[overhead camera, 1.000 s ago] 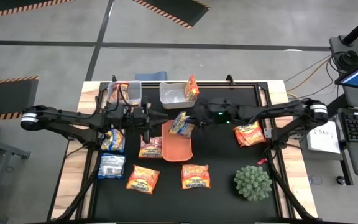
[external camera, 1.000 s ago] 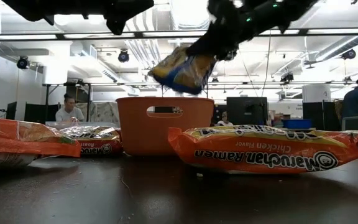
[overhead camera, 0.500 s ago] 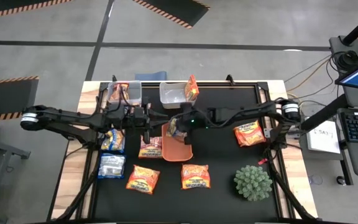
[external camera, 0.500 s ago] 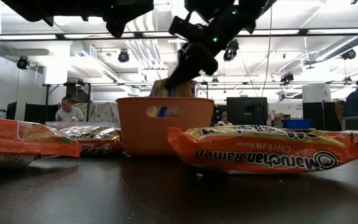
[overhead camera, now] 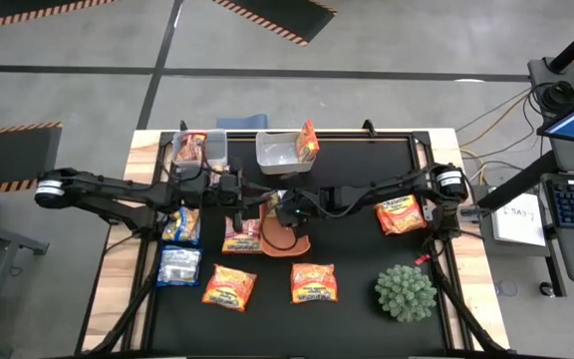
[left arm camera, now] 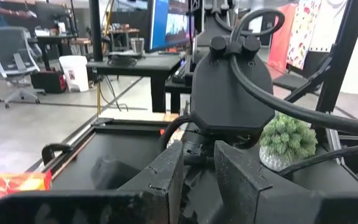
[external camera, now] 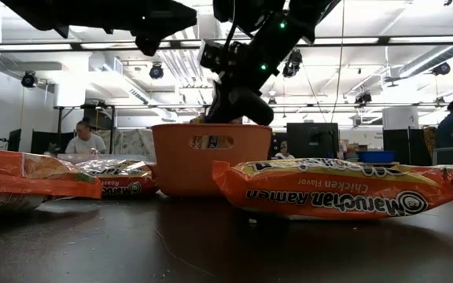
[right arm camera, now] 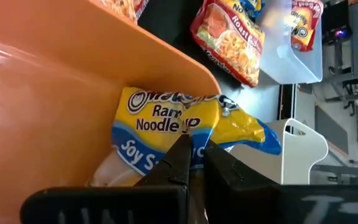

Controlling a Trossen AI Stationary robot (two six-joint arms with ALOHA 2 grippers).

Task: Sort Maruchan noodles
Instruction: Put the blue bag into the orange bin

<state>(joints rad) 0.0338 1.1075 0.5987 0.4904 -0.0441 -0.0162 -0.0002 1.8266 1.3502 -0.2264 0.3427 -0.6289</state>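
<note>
Orange tray (overhead camera: 289, 242) at table centre, holding one blue-and-yellow packet (right arm camera: 185, 134) pressed against its inner wall. Right gripper (right arm camera: 194, 163) lowered into tray, fingers clenched on that packet's edge. Left gripper (left arm camera: 204, 171) just beside tray, fingers nearly together, nothing visible between them; state not determinable. Loose Maruchan packets (overhead camera: 314, 282) flat on black table (overhead camera: 357, 259) in front of and beside tray; chicken flavor packet (external camera: 325, 189) nearest low camera, blocking part of tray wall. Green plant ball (overhead camera: 405, 291) well apart, near right front. Farther back, two clear bins: left bin (overhead camera: 210, 149) containing packets, right bin (overhead camera: 277, 151) with one orange packet (overhead camera: 308, 141) propped at its edge. Tray contents hidden under right arm from above.
</note>
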